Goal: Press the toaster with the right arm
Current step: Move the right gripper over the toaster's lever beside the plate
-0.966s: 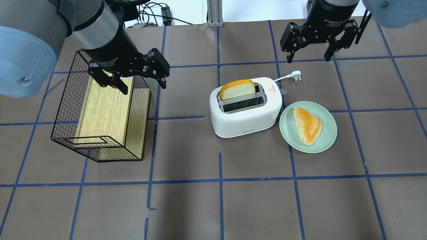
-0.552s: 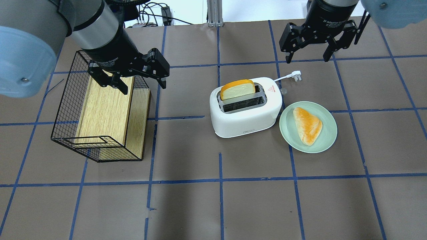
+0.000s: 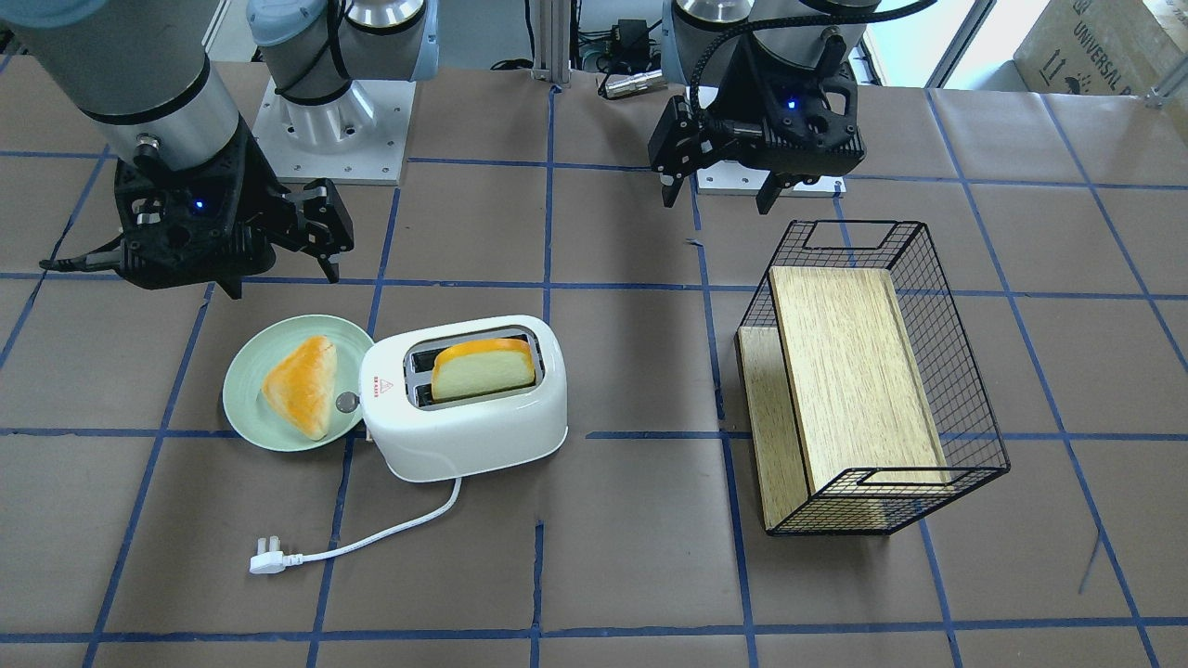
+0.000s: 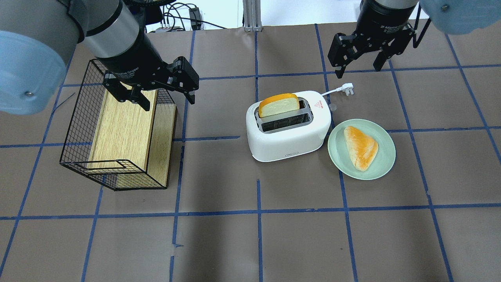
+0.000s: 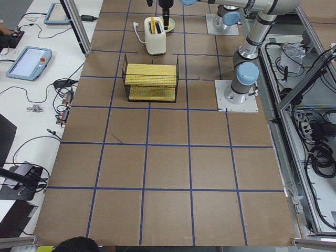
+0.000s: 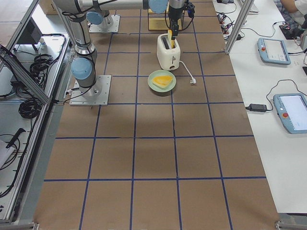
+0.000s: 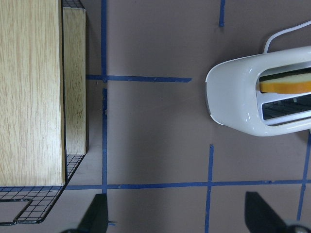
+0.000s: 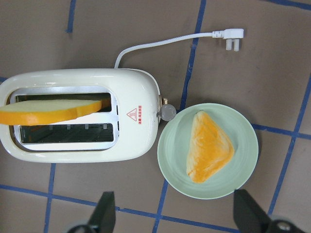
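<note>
The white two-slot toaster stands at mid-table, with a slice of bread upright in its far slot. Its grey knob faces the plate, and its cord ends in a loose plug. My right gripper is open and empty, hovering beyond the toaster's knob end, apart from it. The right wrist view looks straight down on the toaster, with both fingers wide apart. My left gripper is open and empty, above the wire basket's right side.
A pale green plate holding a pastry sits right against the toaster's knob end. A black wire basket with a wooden block inside lies to the toaster's left. Blue tape lines grid the brown table.
My right gripper has turned a little and shifted slightly to the left. The left arm, toaster and plate have not moved.
</note>
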You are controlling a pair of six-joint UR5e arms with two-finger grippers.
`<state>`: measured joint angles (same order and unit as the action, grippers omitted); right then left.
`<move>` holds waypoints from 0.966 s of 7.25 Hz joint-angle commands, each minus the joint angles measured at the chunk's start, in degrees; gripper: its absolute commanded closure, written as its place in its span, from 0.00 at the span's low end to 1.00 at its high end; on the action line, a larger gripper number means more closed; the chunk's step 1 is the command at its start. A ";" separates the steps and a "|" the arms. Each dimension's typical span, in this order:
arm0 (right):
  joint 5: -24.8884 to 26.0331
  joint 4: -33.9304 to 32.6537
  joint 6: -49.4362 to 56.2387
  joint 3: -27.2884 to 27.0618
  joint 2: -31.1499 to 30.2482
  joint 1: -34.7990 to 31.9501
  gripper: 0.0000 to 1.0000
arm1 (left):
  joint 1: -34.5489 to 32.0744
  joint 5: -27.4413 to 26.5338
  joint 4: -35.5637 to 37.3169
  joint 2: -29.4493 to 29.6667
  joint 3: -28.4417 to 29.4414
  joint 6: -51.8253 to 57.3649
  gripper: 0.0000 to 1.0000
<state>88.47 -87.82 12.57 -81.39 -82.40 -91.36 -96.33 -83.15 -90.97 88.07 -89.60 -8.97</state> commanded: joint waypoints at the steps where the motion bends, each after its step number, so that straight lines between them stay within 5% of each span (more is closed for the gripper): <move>1: -0.14 -1.29 13.11 0.00 0.92 0.04 0.79 | 0.00 0.00 0.00 0.00 -0.05 0.00 0.00; 3: -0.06 -4.97 28.50 0.35 2.76 0.13 0.93 | 0.00 0.00 0.00 0.00 -0.05 0.00 0.00; 7: 0.12 -7.54 57.83 0.27 5.57 0.30 0.93 | 0.00 0.00 0.00 0.00 -0.04 0.00 0.00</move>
<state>88.48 -94.89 60.00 -80.89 -78.23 -91.23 -96.33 -83.15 -90.97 88.07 -89.59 -8.97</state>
